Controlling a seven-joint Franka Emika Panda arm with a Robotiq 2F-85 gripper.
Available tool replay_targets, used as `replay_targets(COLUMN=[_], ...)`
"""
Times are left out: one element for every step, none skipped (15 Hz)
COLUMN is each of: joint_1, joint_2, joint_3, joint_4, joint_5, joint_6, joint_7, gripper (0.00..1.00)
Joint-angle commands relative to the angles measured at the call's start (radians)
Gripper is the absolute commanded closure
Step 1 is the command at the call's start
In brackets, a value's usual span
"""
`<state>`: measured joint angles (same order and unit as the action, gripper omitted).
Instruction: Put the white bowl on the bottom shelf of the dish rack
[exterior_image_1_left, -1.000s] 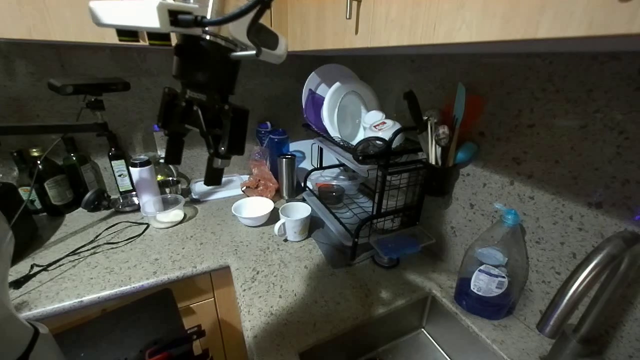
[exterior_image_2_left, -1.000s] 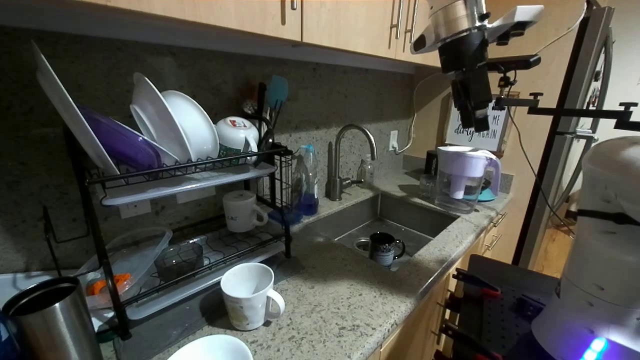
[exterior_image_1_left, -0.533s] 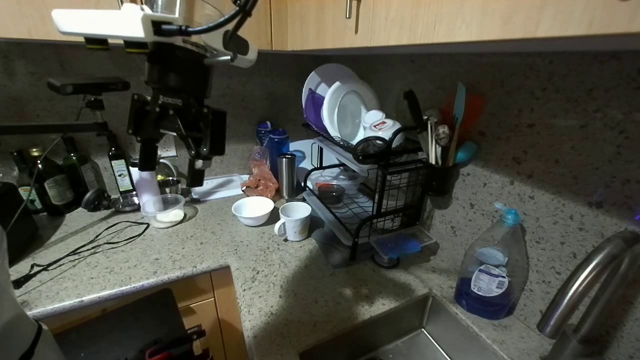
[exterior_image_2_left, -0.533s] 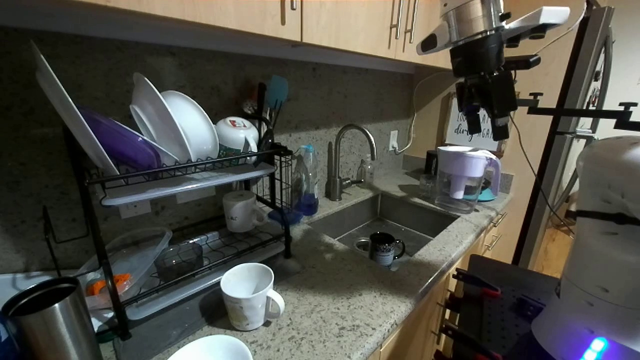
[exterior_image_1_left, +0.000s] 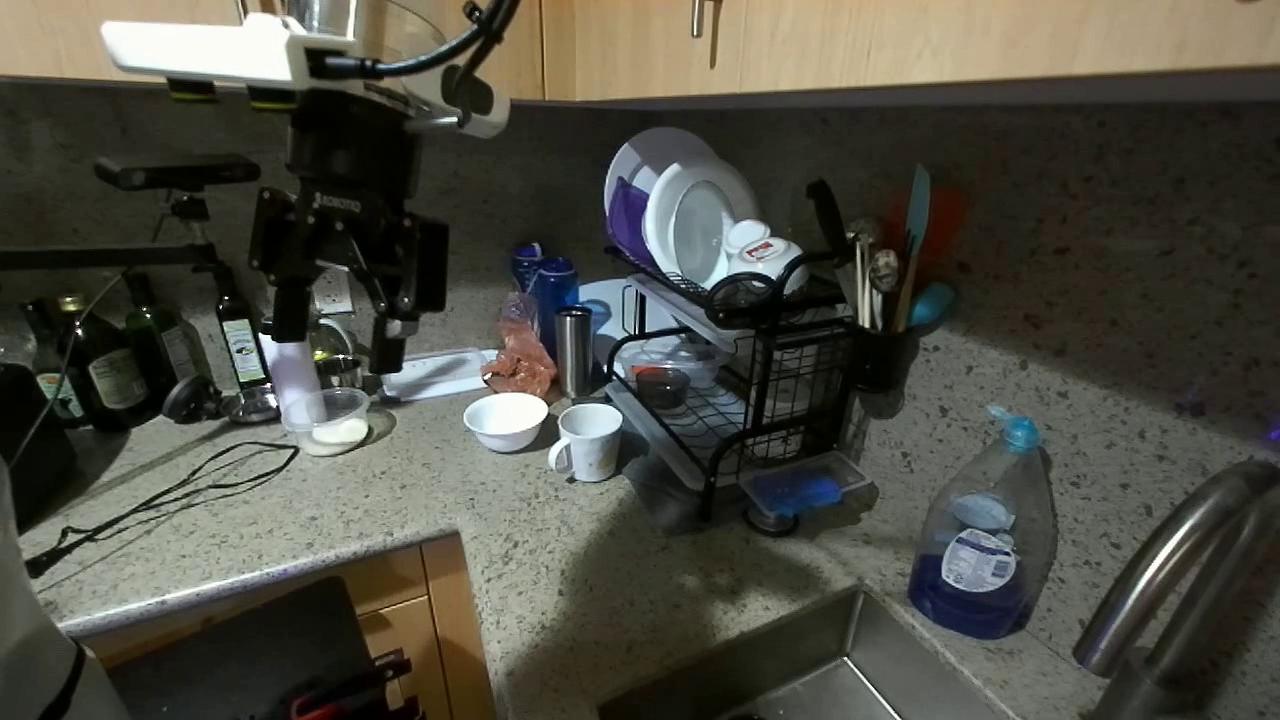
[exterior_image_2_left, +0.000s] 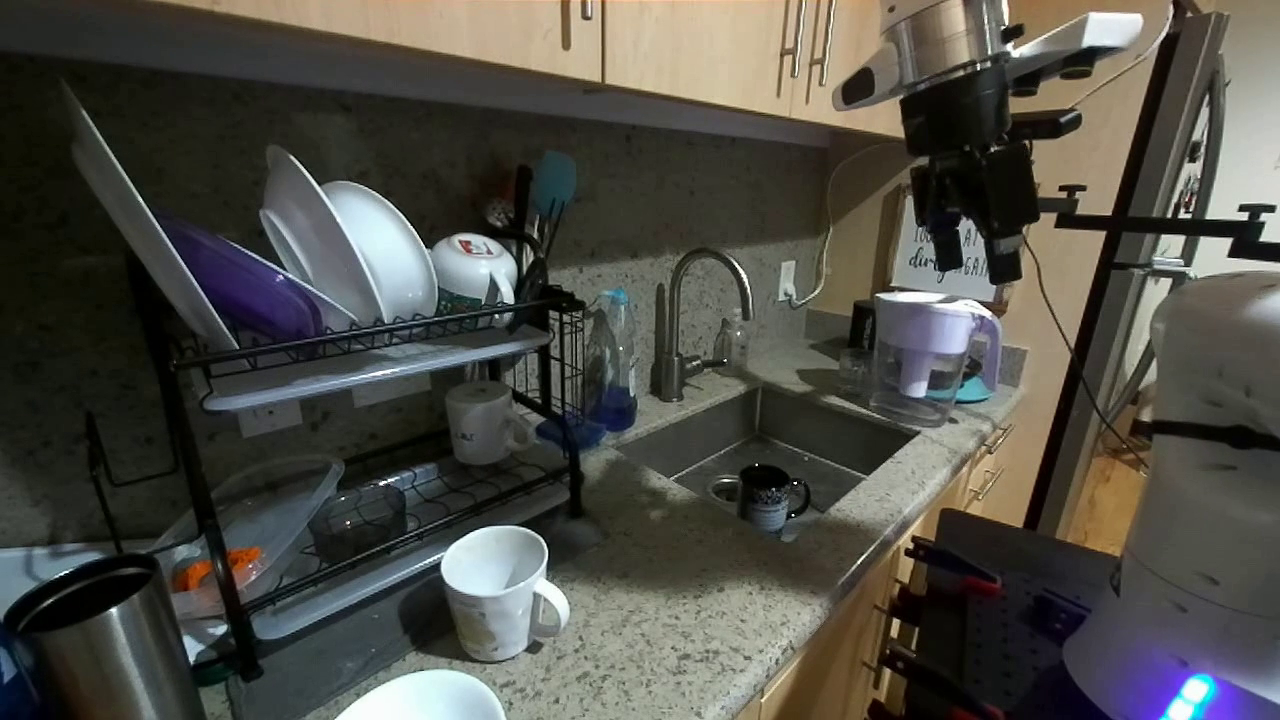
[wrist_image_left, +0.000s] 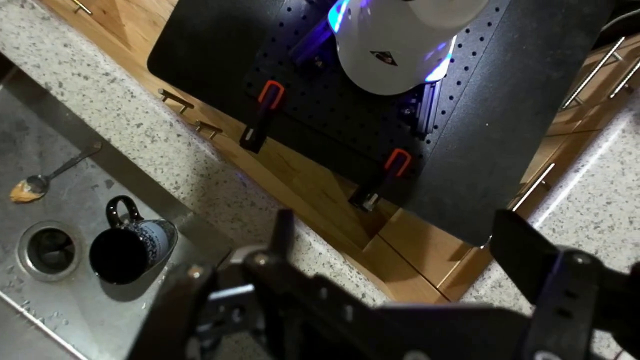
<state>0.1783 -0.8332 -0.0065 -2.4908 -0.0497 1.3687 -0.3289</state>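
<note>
The white bowl (exterior_image_1_left: 506, 424) stands upright and empty on the counter, beside the white mug (exterior_image_1_left: 588, 444). Only part of the bowl (exterior_image_2_left: 425, 697) shows at the bottom edge in an exterior view. The black two-tier dish rack (exterior_image_1_left: 757, 400) stands behind the mug and also shows in an exterior view (exterior_image_2_left: 410, 538). Its bottom shelf holds clear containers and a light mug (exterior_image_2_left: 480, 424). My gripper (exterior_image_1_left: 338, 330) is open and empty, high above the counter and away from the bowl; it also shows in an exterior view (exterior_image_2_left: 976, 258). In the wrist view the jaws (wrist_image_left: 395, 227) are wide apart with nothing between them.
A steel tumbler (exterior_image_1_left: 574, 352) and orange bag (exterior_image_1_left: 520, 358) stand behind the bowl. A clear tub (exterior_image_1_left: 330, 422) and black cable (exterior_image_1_left: 190, 480) lie left of it. The sink (exterior_image_2_left: 720, 455) holds a dark mug (exterior_image_2_left: 766, 497). Cabinets (exterior_image_1_left: 850, 40) overhang the counter.
My gripper has moved away from the dish rack and turned a little, mostly in the earlier half second. It stays open. The bowl, mug and rack have not moved.
</note>
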Motion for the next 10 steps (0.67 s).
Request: replay_targets(joint_1=[0.040, 0.054, 0.067, 0.082, 0.096, 0.110, 0.125, 0.137, 0.150, 0.161], joint_2=[-0.024, -0.025, -0.023, -0.023, -0.026, -0.029, -0.040, -0.042, -0.046, -0.048], joint_3=[0.029, 0.038, 0.048, 0.057, 0.064, 0.071, 0.079, 0.085, 0.094, 0.105], joint_4=[-0.051, -0.067, -0.081, -0.097, -0.112, -0.127, -0.149, -0.163, -0.178, -0.193], joint_5=[0.043, 0.061, 0.081, 0.102, 0.129, 0.157, 0.191, 0.221, 0.250, 0.278], joint_6=[0.015, 0.023, 0.029, 0.039, 0.050, 0.068, 0.102, 0.126, 0.160, 0.195], joint_7=[0.007, 0.006, 0.006, 0.003, -0.001, -0.004, -0.009, -0.014, -0.015, -0.010], gripper=[0.00, 0.00, 0.00, 0.00, 0.00, 0.00, 0.00, 0.00, 0.00, 0.00])
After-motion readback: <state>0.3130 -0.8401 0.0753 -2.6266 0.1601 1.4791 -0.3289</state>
